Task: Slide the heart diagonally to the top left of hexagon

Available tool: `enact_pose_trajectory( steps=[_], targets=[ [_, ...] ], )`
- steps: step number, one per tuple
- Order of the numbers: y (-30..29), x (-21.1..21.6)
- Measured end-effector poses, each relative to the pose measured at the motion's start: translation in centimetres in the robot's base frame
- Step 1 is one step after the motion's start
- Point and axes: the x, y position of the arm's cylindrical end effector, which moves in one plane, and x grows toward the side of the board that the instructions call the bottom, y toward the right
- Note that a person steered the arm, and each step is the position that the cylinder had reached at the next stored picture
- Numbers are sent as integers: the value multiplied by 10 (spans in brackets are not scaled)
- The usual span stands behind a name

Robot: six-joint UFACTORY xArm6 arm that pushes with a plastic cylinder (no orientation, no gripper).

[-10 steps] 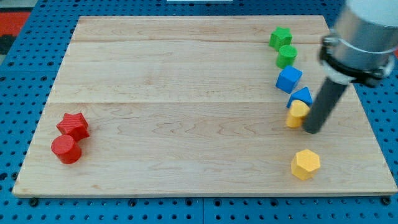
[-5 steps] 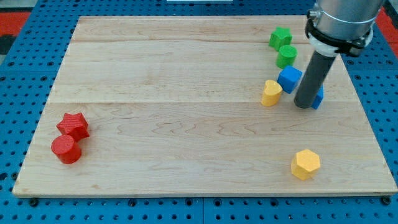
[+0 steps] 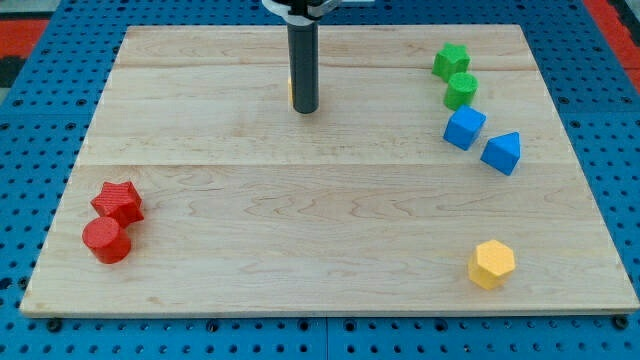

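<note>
The yellow heart (image 3: 291, 91) is almost wholly hidden behind my rod; only a thin yellow sliver shows at the rod's left edge, at the upper middle of the board. My tip (image 3: 305, 109) rests on the board touching the heart. The yellow hexagon (image 3: 492, 264) sits at the lower right, far from the heart and tip.
A green star (image 3: 451, 60) and green cylinder (image 3: 461, 91) stand at the upper right, with a blue cube (image 3: 464, 128) and blue triangular block (image 3: 501, 153) below them. A red star (image 3: 118, 201) and red cylinder (image 3: 106, 240) sit at the lower left of the wooden board (image 3: 300, 230).
My rod has swept from the right side to the upper middle, pushing the yellow heart up and left. The blue triangular block is uncovered again; the other blocks have not moved.
</note>
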Motion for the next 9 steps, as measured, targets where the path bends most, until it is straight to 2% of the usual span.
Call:
enact_pose_trajectory(
  steps=[3,5,7,8,9],
  targets=[
    [-8,-12],
    [10,-15],
    [9,-71],
    [9,-84],
    [14,-62]
  ],
)
